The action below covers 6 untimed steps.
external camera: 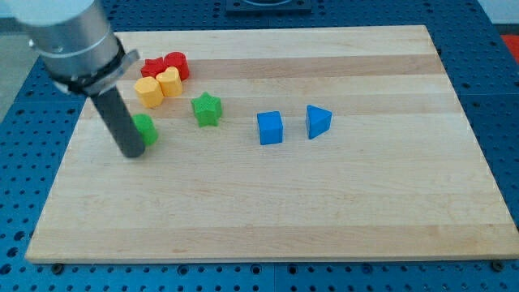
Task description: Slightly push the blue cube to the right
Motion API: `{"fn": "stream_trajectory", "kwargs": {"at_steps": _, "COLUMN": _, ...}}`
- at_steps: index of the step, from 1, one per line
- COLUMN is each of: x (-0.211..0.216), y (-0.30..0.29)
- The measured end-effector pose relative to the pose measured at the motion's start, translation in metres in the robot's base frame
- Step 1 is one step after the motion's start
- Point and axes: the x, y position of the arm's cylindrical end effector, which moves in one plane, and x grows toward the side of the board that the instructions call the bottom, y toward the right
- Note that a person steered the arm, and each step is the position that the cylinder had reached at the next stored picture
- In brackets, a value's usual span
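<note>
The blue cube (270, 127) sits near the middle of the wooden board (268, 211). A blue triangular block (318, 121) lies just to its right, a small gap apart. My tip (132, 153) is far to the cube's left, at the board's left side, touching or just in front of a green block (147, 128) that the rod partly hides.
A green star block (207, 109) lies left of the blue cube. Two red blocks (166, 66) and two yellow blocks (158, 86) cluster at the view's top left. The blue perforated table (503, 97) surrounds the board.
</note>
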Motion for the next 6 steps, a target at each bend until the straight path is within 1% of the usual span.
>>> {"fn": "stream_trajectory", "kwargs": {"at_steps": 1, "x": -0.016, "y": 0.002}}
{"fn": "stream_trajectory", "kwargs": {"at_steps": 2, "x": -0.021, "y": 0.002}}
{"fn": "stream_trajectory", "kwargs": {"at_steps": 3, "x": -0.013, "y": 0.003}}
{"fn": "stream_trajectory", "kwargs": {"at_steps": 4, "x": 0.012, "y": 0.051}}
{"fn": "stream_trajectory", "kwargs": {"at_steps": 5, "x": 0.01, "y": 0.128}}
{"fn": "stream_trajectory", "kwargs": {"at_steps": 6, "x": -0.007, "y": 0.179}}
